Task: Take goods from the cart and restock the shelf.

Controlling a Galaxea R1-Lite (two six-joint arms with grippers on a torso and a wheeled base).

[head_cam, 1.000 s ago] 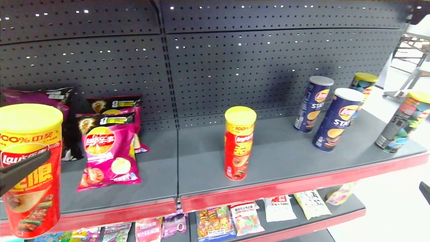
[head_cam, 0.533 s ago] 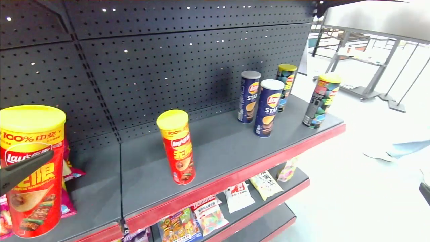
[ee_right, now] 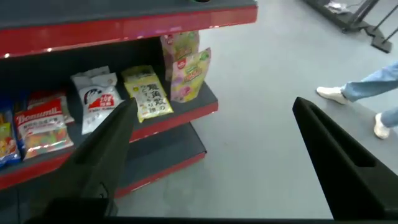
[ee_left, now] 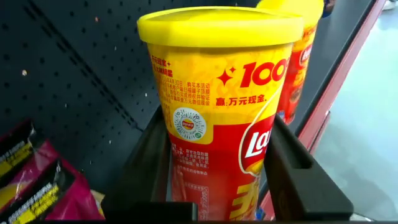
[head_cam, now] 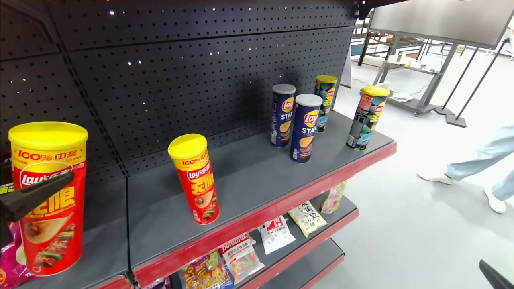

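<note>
My left gripper (head_cam: 48, 188) is shut on a red chip can with a yellow lid (head_cam: 50, 224), held upright at the far left of the head view, in front of the grey shelf deck (head_cam: 249, 176). In the left wrist view the can (ee_left: 217, 93) stands between both black fingers (ee_left: 149, 168). A second, identical red can (head_cam: 194, 178) stands on the deck to the right of the held one. My right gripper (ee_right: 217, 155) hangs open with nothing in it, low beside the shelf over the floor; one of its fingertips (head_cam: 494, 275) is at the head view's bottom right corner.
Two blue cans (head_cam: 306, 127) and two multicoloured cans (head_cam: 368, 117) stand at the deck's right end. Snack bags (head_cam: 277, 235) lie on the lower shelf (ee_right: 186, 118). A black pegboard (head_cam: 200, 80) backs the shelf. Metal stands (head_cam: 417, 104) are on the floor farther right.
The camera has turned right, so the shelf slid left in the picture and the chip bags mostly left view. The held can keeps its place in my left gripper.
</note>
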